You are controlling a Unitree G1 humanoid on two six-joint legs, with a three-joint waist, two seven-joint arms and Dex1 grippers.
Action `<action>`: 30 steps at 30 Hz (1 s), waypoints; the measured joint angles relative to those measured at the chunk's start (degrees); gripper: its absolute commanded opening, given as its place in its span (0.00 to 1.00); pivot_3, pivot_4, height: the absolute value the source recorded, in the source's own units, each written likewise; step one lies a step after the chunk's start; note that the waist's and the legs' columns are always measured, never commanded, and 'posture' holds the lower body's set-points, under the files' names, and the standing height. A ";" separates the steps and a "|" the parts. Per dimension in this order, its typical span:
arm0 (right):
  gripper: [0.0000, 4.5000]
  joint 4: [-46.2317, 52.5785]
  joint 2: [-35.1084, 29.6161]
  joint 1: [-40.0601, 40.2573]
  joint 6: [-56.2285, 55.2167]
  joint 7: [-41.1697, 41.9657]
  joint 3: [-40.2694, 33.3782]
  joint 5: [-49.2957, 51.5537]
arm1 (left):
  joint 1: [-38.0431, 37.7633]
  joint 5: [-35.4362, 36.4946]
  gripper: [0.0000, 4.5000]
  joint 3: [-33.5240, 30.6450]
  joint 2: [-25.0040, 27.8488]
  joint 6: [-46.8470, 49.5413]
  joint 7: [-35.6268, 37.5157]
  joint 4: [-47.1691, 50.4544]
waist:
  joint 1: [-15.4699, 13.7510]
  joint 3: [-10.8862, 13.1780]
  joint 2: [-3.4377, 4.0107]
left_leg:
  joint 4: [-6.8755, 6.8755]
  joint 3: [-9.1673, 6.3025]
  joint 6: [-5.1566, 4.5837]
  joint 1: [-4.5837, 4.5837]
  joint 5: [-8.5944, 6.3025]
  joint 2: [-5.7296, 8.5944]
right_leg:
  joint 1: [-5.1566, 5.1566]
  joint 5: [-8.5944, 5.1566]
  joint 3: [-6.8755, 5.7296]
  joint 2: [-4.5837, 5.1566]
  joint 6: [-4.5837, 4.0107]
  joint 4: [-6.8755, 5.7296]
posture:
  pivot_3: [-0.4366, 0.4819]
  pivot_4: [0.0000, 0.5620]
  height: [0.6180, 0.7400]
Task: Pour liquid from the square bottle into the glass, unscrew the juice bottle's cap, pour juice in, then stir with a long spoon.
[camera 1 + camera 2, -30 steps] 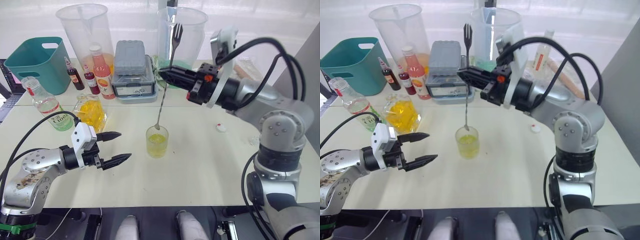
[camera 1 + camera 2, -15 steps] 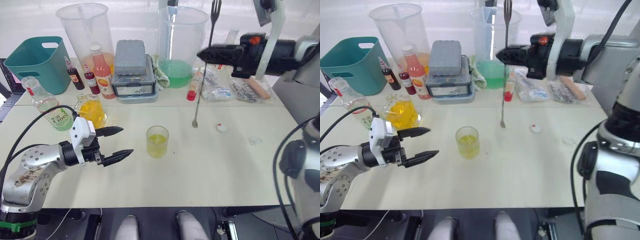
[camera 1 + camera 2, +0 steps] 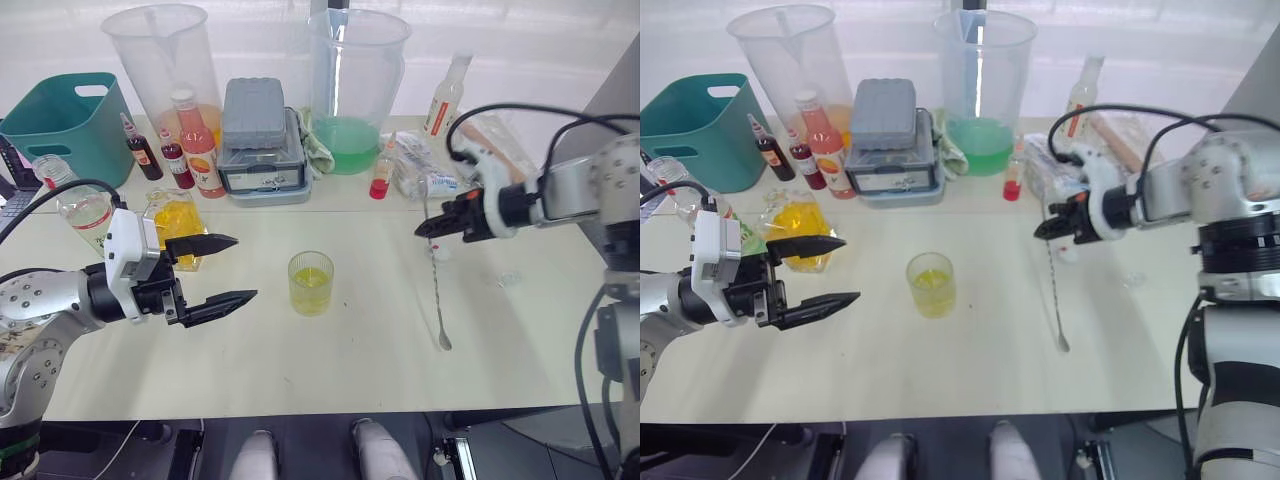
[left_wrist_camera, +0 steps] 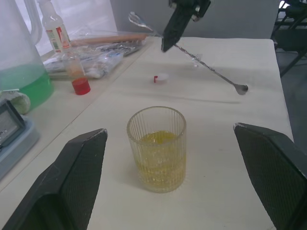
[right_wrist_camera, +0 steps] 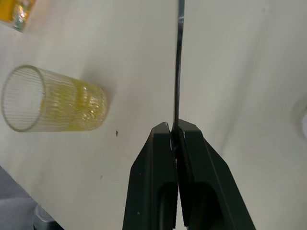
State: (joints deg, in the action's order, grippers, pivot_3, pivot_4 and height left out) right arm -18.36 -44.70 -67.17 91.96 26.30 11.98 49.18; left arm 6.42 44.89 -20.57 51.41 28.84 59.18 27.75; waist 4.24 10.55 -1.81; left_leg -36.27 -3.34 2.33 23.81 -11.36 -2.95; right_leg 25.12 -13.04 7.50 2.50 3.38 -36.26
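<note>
Green "C1000" label on juice bottle (image 3: 85, 215), beside square bottle (image 3: 178, 222).

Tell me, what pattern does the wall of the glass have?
The glass has fine vertical ribs all around its clear wall, seen best in the left wrist view.

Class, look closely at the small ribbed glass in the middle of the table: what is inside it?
The glass holds clear yellow liquid, filling the lower part. No spoon stands in it; the long spoon is clamped in the right gripper, off to its side.

The cream table (image 3: 340, 370) carries the glass (image 3: 311, 283), cap (image 3: 440, 254) and square bottle (image 3: 178, 219).
</note>
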 measured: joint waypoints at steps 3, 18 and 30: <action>0.00 -1.34 2.63 1.15 -0.59 0.17 2.26 -4.15 | -0.90 0.20 0.99 -0.84 -0.11 0.00 -0.96 1.65 | -0.12 0.00 0.00 | -0.01 -0.01 0.00 0.03 0.00 0.00 | 0.01 0.00 0.00 0.00 -0.01 0.01 | 0.48 0.27 0.99; 0.07 -19.39 12.57 1.46 -14.75 6.02 5.71 -23.37 | -6.55 0.48 1.00 -4.12 -0.22 0.02 -3.43 5.54 | -0.05 -0.02 -0.02 | -0.07 -0.03 0.00 -0.01 0.00 0.01 | -0.08 0.05 -0.02 -0.01 -0.01 -0.01 | 0.48 0.27 0.99; 0.98 -16.81 9.25 0.87 -12.54 12.23 4.64 -26.44 | -6.83 -0.05 1.00 -4.08 -0.11 -0.21 -2.12 3.90 | -0.07 -0.01 0.00 | -0.07 -0.03 0.01 -0.01 0.00 0.01 | -0.03 0.05 -0.03 -0.01 -0.01 -0.06 | 0.48 0.27 0.99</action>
State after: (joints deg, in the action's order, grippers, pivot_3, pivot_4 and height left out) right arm -35.18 -35.44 -66.30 79.42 38.53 16.62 22.73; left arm -0.41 44.85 -24.65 51.30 28.63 57.05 31.65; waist 4.17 10.54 -1.81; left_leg -36.35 -3.37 2.34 23.80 -11.35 -2.94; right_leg 25.08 -12.99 7.47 2.49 3.37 -36.32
